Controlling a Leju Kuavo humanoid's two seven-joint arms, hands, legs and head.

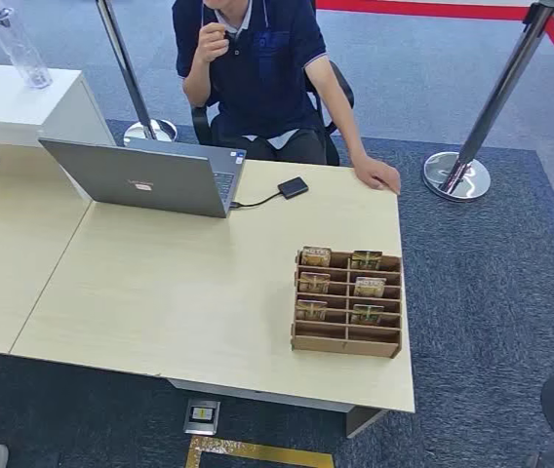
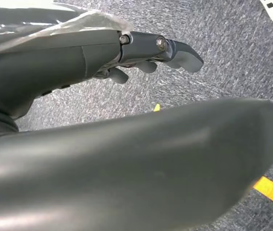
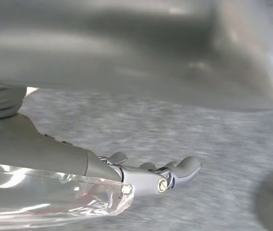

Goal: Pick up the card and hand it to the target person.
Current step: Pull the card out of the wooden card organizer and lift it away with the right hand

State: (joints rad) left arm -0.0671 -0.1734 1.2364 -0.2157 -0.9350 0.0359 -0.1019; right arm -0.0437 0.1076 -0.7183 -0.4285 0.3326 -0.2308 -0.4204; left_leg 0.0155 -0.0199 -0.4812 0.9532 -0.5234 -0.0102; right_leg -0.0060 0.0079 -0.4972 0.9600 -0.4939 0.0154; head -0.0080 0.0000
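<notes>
Pale woodgrain desk (image 1: 185, 292); slotted cardboard rack (image 1: 347, 302) holds cards (image 1: 316, 256).

The desk (image 1: 185, 292) carries a laptop (image 1: 141, 177), a black drive (image 1: 293, 187), a card rack (image 1: 347, 302) and a person's hand (image 1: 377, 174).

An office reception or service counter — a light wood desk (image 1: 185, 292) on grey-blue carpet (image 1: 480, 292), with an open laptop (image 1: 149, 175) far left and a seated person (image 1: 259, 68) behind it. Chrome queue-barrier posts (image 1: 480, 127) stand beyond, and a wooden slotted rack (image 1: 347, 336) of cards (image 1: 316, 256) sits near right — a check-in setup.
</notes>
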